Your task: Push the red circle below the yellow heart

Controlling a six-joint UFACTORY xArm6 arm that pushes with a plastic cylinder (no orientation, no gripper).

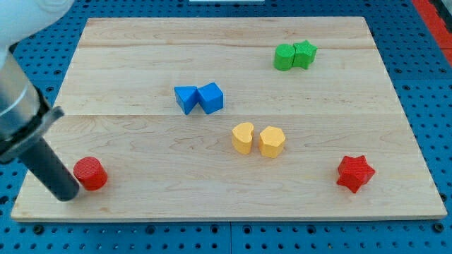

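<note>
The red circle (pixel 90 173) lies near the board's bottom-left corner. My tip (pixel 67 195) rests just left of and slightly below it, touching or nearly touching its left side. The yellow heart (pixel 243 137) lies near the board's middle, far to the right of the red circle, with a yellow hexagon (pixel 272 142) just off its right side.
A blue triangle (pixel 186 98) and blue cube (pixel 211 97) sit together left of centre. A green circle (pixel 284 57) and green star (pixel 305 53) sit at the upper right. A red star (pixel 354 173) lies at the lower right. The wooden board (pixel 141 56) ends close below the red circle.
</note>
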